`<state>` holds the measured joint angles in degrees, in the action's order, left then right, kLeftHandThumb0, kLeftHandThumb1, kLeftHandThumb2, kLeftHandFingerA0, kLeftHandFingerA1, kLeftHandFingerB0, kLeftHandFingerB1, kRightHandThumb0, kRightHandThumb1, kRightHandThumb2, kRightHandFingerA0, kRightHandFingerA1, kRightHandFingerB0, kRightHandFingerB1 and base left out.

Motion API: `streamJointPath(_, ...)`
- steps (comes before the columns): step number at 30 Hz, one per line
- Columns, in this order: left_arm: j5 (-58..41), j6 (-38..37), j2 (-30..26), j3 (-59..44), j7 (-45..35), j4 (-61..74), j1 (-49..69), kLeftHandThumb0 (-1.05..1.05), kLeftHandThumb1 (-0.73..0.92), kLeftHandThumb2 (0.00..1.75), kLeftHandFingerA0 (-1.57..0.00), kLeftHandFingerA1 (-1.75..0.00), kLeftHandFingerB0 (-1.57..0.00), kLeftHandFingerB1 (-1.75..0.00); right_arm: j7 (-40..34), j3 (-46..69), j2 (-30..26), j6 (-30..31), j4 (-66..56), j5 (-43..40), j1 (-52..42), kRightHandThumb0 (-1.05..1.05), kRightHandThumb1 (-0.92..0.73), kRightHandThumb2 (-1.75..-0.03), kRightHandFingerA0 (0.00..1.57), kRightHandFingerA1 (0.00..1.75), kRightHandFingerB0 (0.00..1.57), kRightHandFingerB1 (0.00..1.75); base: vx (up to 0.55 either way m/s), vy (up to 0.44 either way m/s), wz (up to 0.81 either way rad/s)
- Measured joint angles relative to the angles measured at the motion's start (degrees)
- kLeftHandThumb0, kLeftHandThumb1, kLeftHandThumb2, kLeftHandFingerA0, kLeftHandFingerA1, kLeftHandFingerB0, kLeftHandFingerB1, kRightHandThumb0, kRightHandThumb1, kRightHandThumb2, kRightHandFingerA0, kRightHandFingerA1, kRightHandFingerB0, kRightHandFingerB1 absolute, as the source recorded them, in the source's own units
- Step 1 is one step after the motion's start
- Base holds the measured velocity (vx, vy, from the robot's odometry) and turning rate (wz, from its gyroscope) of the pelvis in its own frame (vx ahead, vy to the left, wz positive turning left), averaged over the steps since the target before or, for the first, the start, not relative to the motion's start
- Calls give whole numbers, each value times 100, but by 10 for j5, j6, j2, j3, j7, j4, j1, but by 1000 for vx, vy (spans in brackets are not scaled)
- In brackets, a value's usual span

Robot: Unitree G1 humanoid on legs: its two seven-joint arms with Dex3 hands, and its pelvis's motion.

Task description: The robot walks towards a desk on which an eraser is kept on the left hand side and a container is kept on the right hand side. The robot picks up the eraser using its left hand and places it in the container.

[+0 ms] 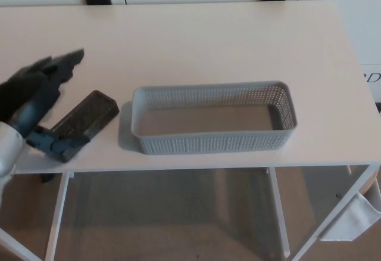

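The scene is softly and evenly lit; a faint shadow is cast left of the container (213, 125), and slight overall softness is seen.
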<state>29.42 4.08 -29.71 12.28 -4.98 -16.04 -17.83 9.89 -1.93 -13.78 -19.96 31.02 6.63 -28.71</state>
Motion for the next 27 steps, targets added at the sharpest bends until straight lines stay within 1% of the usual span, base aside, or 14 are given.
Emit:
streamJointPath(7, 57, 46, 0, 38, 26, -39, -6, -63, 39, 70, 0, 0, 0, -4, 0, 0, 0, 0, 0, 0, 0, -43, -50, -55, 87, 56, 75, 52, 0, 0, 0)
streamJointPath(10, 85, 71, 0, 54, 40, -57, -11, -60, 38, 70, 0, -3, 0, -8, 0, 0, 0, 0, 0, 1, 0, -42, -50, -55, 87, 56, 75, 52, 0, 0, 0)
streamJointPath(11, 92, 78, 0, 57, 45, -61, -13, -57, 37, 71, 0, -10, 0, -12, 0, 0, 0, 0, 0, 1, 0, -42, -50, -55, 86, 56, 74, 52, 0, 0, 0)
streamJointPath(14, 116, 100, 0, 68, 60, -75, -21, -57, 37, 71, 0, -11, 0, -13, 0, 0, 0, 1, 0, 2, 0, -43, -50, -55, 87, 56, 75, 51, 0, 0, 0)
streamJointPath(18, 143, 126, 0, 75, 79, -90, -28, -54, 36, 74, 0, -21, 0, -18, -1, 0, -2, 1, 0, 4, 1, -42, -51, -55, 86, 55, 75, 51, 0, 0, 0)
streamJointPath(20, 151, 136, 0, 76, 85, -95, -30, -54, 36, 73, -2, -24, -2, -19, -1, 0, -2, 1, 1, 4, 1, -43, -51, -55, 85, 56, 75, 51, 0, 0, 0)
streamJointPath(21, 155, 140, 1, 76, 87, -98, -31, -53, 47, 54, -5, -25, -2, -22, -1, 0, -2, 1, 2, 4, 2, -43, -51, -55, 85, 55, 74, 51, 0, 0, 0)
streamJointPath(22, 158, 143, 1, 76, 89, -101, -33, -54, 36, 73, -3, -24, -4, -20, -1, 0, -2, 1, 1, 4, 1, -44, -51, -55, 86, 56, 74, 51, 0, 0, 0)
streamJointPath(26, 168, 151, 3, 77, 94, -111, -41, -55, 36, 73, -3, -24, -4, -20, -1, -1, -4, 4, -14, 6, 0, -43, -51, -55, 85, 56, 74, 51, 0, 0, 0)
streamJointPath(27, 169, 153, 4, 77, 95, -111, -42, -53, 48, 54, -5, -25, -2, -23, -1, -1, -4, 5, -18, 6, 0, -43, -51, -55, 86, 56, 74, 51, 0, 0, 0)
